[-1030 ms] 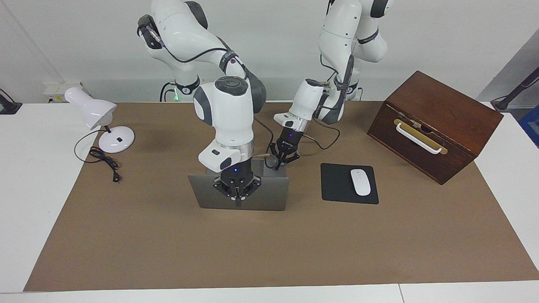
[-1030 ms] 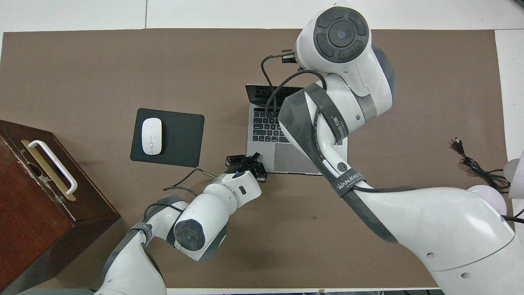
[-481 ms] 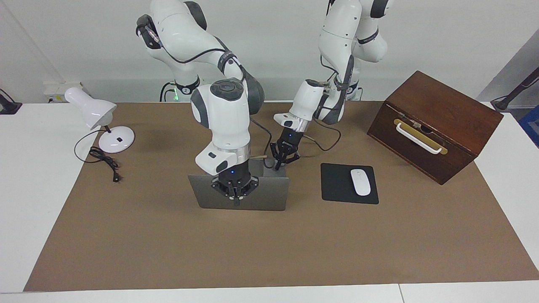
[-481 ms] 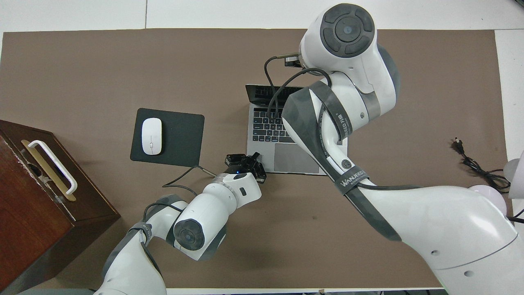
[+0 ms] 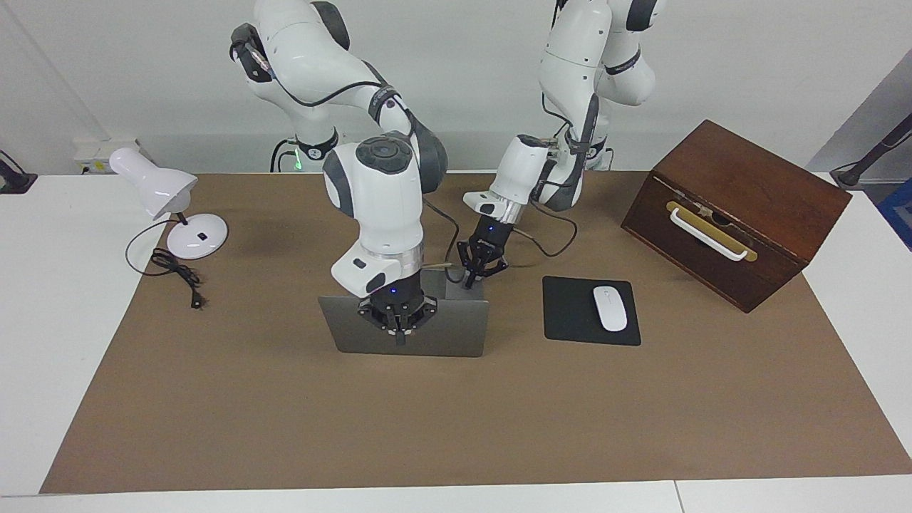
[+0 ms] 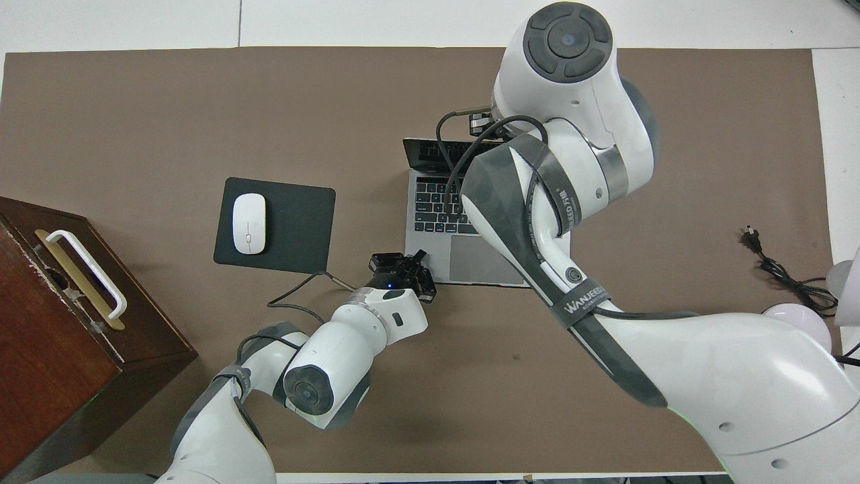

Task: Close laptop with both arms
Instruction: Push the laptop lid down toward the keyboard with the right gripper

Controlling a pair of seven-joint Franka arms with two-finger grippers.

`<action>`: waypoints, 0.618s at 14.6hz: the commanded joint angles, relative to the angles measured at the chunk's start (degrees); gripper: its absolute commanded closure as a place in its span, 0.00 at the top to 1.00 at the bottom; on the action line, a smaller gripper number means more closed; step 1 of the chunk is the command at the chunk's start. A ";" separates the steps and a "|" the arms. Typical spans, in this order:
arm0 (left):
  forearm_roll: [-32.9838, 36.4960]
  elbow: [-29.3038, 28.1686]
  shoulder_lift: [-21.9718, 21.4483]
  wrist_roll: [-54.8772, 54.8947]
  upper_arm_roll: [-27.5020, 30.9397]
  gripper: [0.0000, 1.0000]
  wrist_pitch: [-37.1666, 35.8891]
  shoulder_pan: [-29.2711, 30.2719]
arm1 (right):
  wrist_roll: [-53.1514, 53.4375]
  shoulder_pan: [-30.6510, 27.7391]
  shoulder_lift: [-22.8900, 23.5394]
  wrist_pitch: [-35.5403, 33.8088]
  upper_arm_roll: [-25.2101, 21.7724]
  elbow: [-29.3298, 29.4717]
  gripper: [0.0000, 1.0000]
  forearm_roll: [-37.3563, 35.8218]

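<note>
**Laptop open, a gripper at each end of it**

Laptop (image 5: 456, 328) sits open mid-table on the brown mat (image 5: 285, 413), lid upright with its back facing away from the robots, keyboard (image 6: 437, 208) and trackpad showing from overhead. Right gripper (image 5: 397, 329) hangs in front of the lid's back, just under its top edge; its fingers are pinched together, but whether it is touching the lid can't be told. Left gripper (image 5: 476, 274) is down at the base's corner nearest the robots, on the mouse pad side, prongs closed. Black mouse pad (image 5: 570, 313) with the white mouse (image 5: 610, 308) lies just beside the laptop, toward the left arm's end. Wooden box (image 5: 741, 206) stands further along that end; the desk lamp (image 5: 167, 199) stands at the right arm's end.
</note>
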 commanded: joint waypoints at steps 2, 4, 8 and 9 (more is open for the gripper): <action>0.05 -0.59 3.20 1.44 0.91 0.00 0.51 0.59 | -1.51 -1.77 -2.79 -4.42 0.94 -2.63 0.00 5.64; 0.05 -0.85 3.29 1.44 0.91 0.00 0.51 1.12 | -2.21 -2.30 -3.05 -5.39 1.20 -3.51 0.00 5.73; 0.05 -1.73 3.29 1.70 0.91 0.00 0.33 1.21 | -2.57 -3.35 -6.12 0.46 1.20 -11.74 0.00 7.22; 0.05 -1.73 3.29 1.79 0.91 0.00 0.33 1.29 | -3.35 -3.62 -7.00 2.75 1.20 -14.30 0.00 7.92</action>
